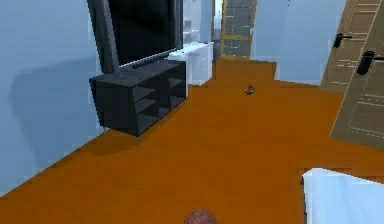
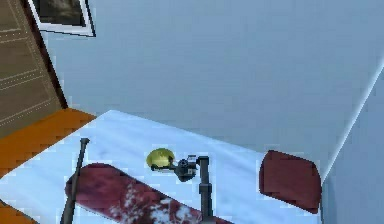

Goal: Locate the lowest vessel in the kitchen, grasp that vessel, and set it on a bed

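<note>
In the arm side view, a small yellow-green vessel (image 2: 160,158), round like a bowl, is showing over the pale cover of the bed (image 2: 240,150), near its middle. What is lying inside it I cannot tell. The hand (image 2: 179,168) is sitting just to the right of the vessel, at the end of the dark arm (image 2: 205,195). Because the bed is lying right behind them, I cannot tell if the hand is grasping the vessel or is released from it. A dark red pillow (image 2: 290,178) is resting toward the right end of the bed, a dark bat (image 2: 74,185) is lying toward the left, and a red patterned cloth (image 2: 125,195) is spreading between the bat and the arm. In the forward view, a black shelf unit (image 1: 135,100) with open compartments is carrying a television (image 1: 145,30), and a small dark thing (image 1: 250,90) is lying on the brown floor (image 1: 220,140).
</note>
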